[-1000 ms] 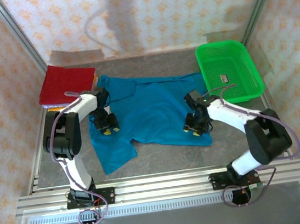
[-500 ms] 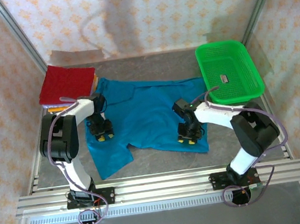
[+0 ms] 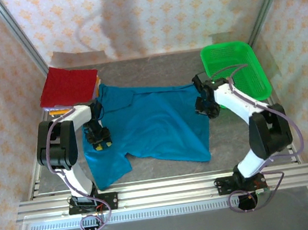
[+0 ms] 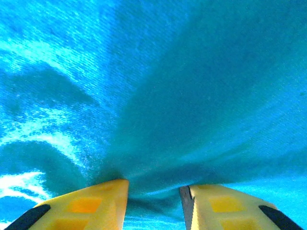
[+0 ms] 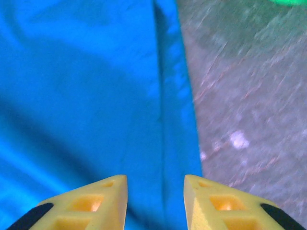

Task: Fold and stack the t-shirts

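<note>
1. While it lies spread over the middle of the table (image 3: 241, 132), the teal shirt (image 3: 155, 126) is rumpled along its left side.
2. The left gripper (image 3: 99, 140) rests on that shirt by the left sleeve; cloth shows between its parted yellow fingers (image 4: 96, 203).
3. The right gripper (image 3: 206, 107) hangs over the shirt's right edge, near the basket (image 3: 234, 73); its jaws stand apart, with flat cloth showing between them.
4. A folded red shirt (image 3: 68, 85) sits at the far-left corner.
</note>
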